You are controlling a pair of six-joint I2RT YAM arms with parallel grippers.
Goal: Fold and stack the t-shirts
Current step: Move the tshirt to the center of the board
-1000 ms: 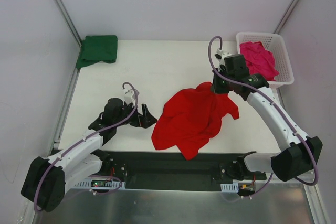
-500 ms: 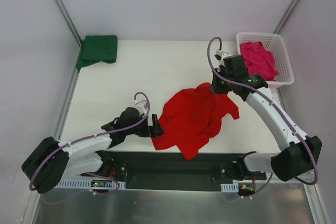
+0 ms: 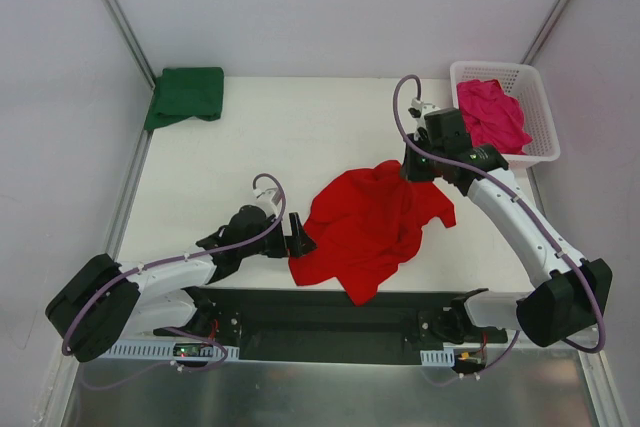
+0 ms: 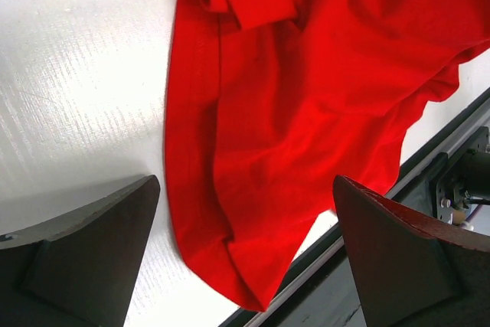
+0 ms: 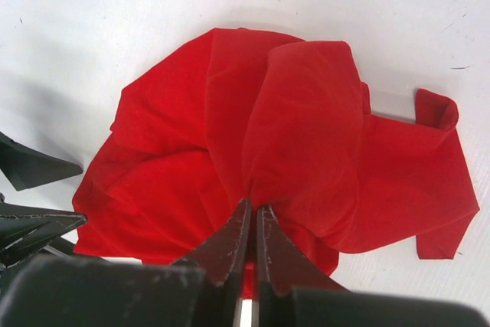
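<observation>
Cloth bunching is the main hazard. The red shirt (image 3: 368, 225) lies crumpled on the bench (image 3: 300, 127), and the right gripper (image 5: 251, 229) is clenched on a gathered wad of it, not a single edge. The rest fans out below and ahead of that gripper. If it lifts or pulls from this pinch, I judge the shirt will rise as a rope of folds instead of opening flat. A thin layer could also slip free.

The left gripper (image 4: 243, 189) is spread wide and holds nothing. The shirt's hem and near corner lie just ahead, between its fingers. If it closes here it may catch two layers at once, or only the loose corner, and any fold would come out skewed. That corner also lies at the bench's near edge, beside the dark rail, so a careless tug could drag it over and snag it.

The green shirt (image 3: 187, 94) lies well apart from both grippers. The pink shirt (image 3: 490, 112) sits in the basket (image 3: 541, 107) just beyond the right gripper, near enough for a wide swing to clip the rim.
</observation>
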